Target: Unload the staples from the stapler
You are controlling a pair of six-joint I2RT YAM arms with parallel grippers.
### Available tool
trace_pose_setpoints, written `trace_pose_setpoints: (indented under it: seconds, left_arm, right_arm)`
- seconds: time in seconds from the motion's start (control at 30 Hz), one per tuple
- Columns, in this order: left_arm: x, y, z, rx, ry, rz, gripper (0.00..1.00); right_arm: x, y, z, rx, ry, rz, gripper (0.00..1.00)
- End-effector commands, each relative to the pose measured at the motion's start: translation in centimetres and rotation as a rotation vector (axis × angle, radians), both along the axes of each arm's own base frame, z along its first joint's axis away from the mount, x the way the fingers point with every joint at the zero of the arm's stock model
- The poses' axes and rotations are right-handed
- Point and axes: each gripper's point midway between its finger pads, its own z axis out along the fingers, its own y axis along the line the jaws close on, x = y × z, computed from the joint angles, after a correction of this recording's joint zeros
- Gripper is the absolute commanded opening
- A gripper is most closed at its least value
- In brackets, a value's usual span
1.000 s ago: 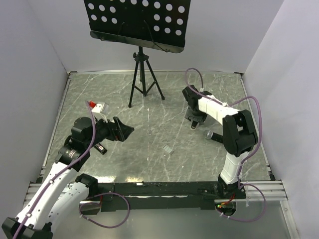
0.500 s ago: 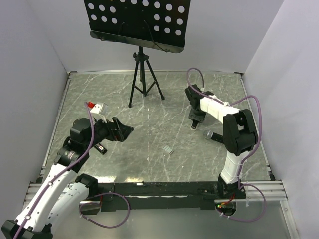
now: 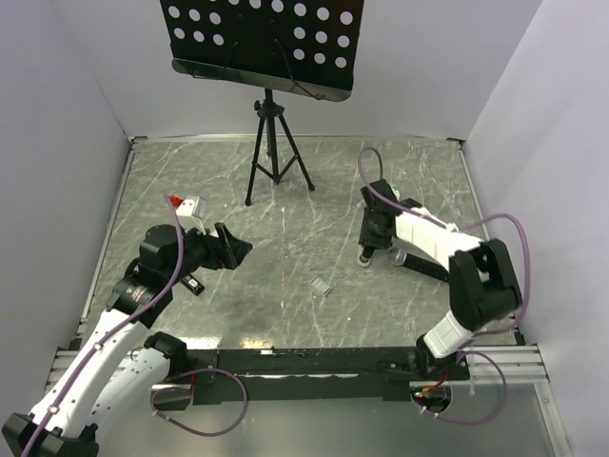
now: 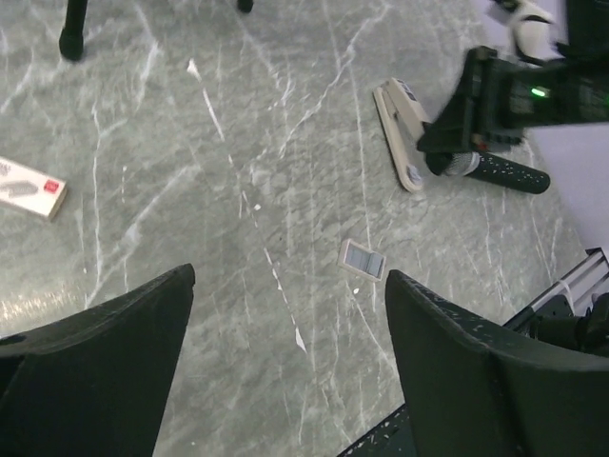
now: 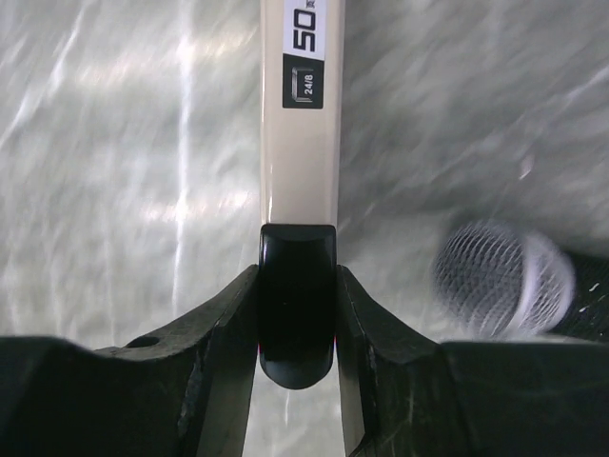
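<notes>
Likely done: small pale rectangular staples block (image 4: 362,258) lies out.
Right tool (image 5: 297,286): clamps long cream, black-ended stapler (image 5: 299,143).
Left tool (image 4: 287,276): wide, empty.

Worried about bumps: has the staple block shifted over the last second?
No, the staples sit at the same spot, nearer than the tripod and to its right.

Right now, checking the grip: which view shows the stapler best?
Right wrist: the stapler close up, its black end between the right gripper's fingers. Left wrist shows it small, far off; top external only a tip.
</notes>
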Motion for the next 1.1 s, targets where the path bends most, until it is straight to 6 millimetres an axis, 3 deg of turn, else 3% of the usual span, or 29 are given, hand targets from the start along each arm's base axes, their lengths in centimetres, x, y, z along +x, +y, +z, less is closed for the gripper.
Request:
trace_pose_setpoints:
  seconds: [0.0, 0.17, 0.3, 0.43, 0.6, 0.83, 1.07]
  left_arm:
    - [0.7, -0.4, 0.4, -0.041, 0.056, 0.036, 0.83]
    - [1.8, -1.3, -1.4, -0.107, 0.145, 0.068, 0.72]
    - [2.7, -2.8, -0.6, -0.170, 0.163, 0.034, 0.70]
    - [3.2, -4.6, 0.4, -0.296, 0.176, -0.010, 0.70]
    - [3.3, -6.7, 0.0, -0.410, 0.241, -0.060, 0.67]
    - [3.5, -9.5, -0.4, -0.469, 0.291, -0.121, 0.64]
    - [3.4, -11.5, -1.9, -0.422, 0.343, -0.118, 0.58]
  right_arm:
    - [0.0, 3.1, 5.5, 0.152, -0.187, 0.144, 0.00]
    - [-1.3, 6.1, 8.8, 0.277, -0.253, 0.238, 0.00]
    - [-1.8, 8.2, 13.0, 0.323, -0.328, 0.286, 0.00]
    - [-3.0, 11.1, 15.5, 0.400, -0.373, 0.323, 0.00]
    - [-4.3, 14.5, 18.6, 0.525, -0.438, 0.346, 0.00]
    - [-5.6, 17.2, 21.0, 0.591, -0.457, 0.333, 0.00]
    - [-5.8, 18.2, 21.3, 0.586, -0.454, 0.320, 0.00]
